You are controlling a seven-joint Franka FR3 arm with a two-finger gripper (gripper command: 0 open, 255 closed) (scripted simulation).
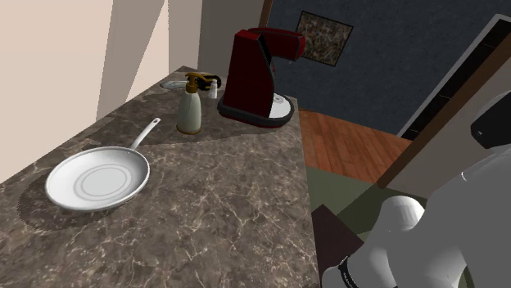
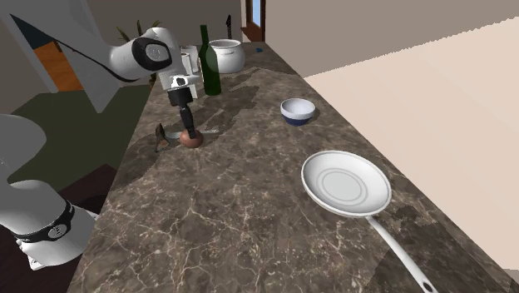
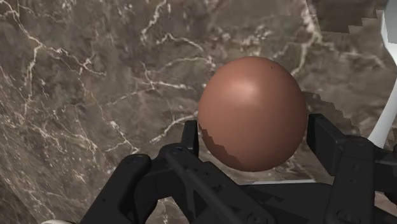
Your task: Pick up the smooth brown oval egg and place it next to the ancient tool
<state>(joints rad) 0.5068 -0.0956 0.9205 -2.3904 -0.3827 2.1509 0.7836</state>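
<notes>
Clasping the brown egg [image 3: 251,111], the gripper [image 2: 190,131] hangs (near the tool [image 2: 161,141]).

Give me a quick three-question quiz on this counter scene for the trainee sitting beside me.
1. True or false: the gripper has its two fingers closed against the brown egg.
2. Which thing stands right beside the white pot? A) green bottle B) white pan C) bowl
3. In a word: what colour is the coffee machine at the counter's far end in the shoulder view?

Key: 1 true; 2 A; 3 red.
</notes>
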